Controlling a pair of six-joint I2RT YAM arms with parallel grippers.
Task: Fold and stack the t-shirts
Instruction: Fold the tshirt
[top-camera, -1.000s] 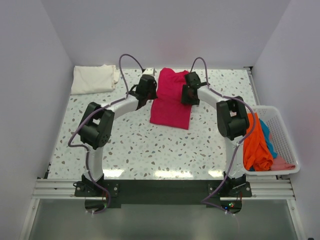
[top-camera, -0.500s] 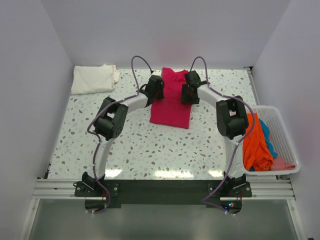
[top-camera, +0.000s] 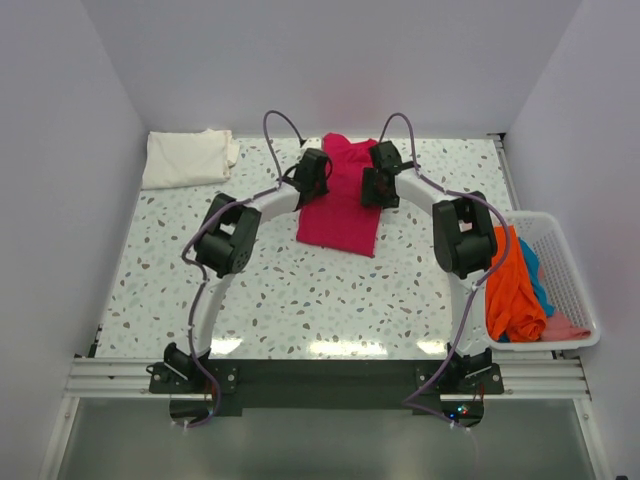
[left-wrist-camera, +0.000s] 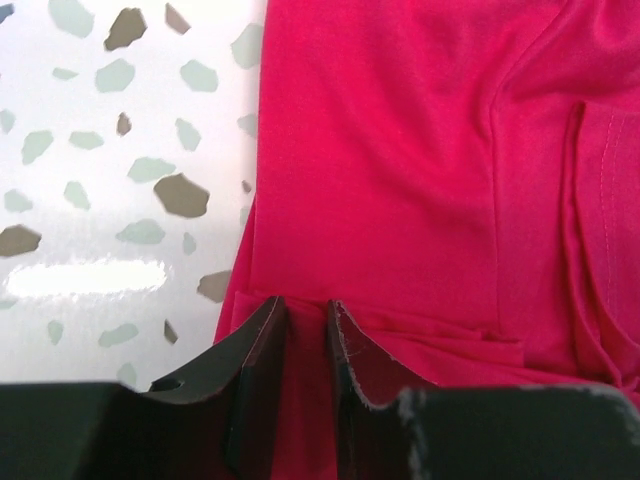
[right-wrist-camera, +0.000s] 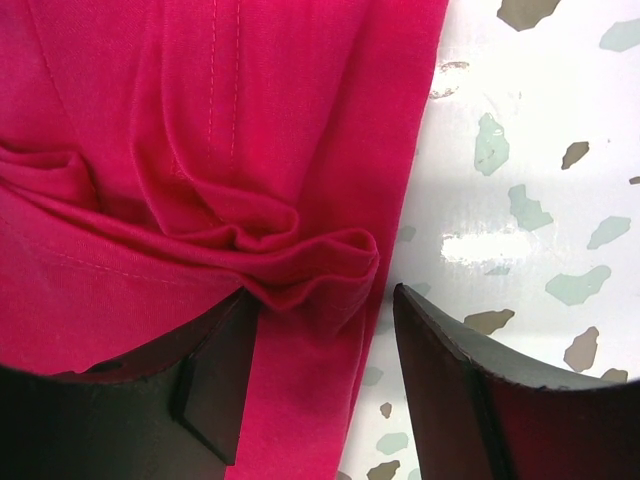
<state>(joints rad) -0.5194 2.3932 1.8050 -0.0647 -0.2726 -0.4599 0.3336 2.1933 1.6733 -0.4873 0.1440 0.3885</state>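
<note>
My left gripper (left-wrist-camera: 307, 305) has swung in onto the shirt (top-camera: 340, 205), at its left edge, barely parted, hold unclear; my right gripper (right-wrist-camera: 325, 292) gapes wide around the bunched right edge.

Magenta t-shirt (left-wrist-camera: 400, 150) cut off at wrist-view edges; pink t-shirt (top-camera: 568, 328) mostly buried under orange t-shirt (top-camera: 512, 285).

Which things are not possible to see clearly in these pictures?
- Left wrist view: whether the left gripper really pinches the magenta t-shirt; its own fingers hide the contact.
- Top view: the jaws of the left gripper and of the right gripper, covered by their own wrists.
- Top view: the blue t-shirt and pink t-shirt in the basket, mostly under the orange t-shirt.
</note>
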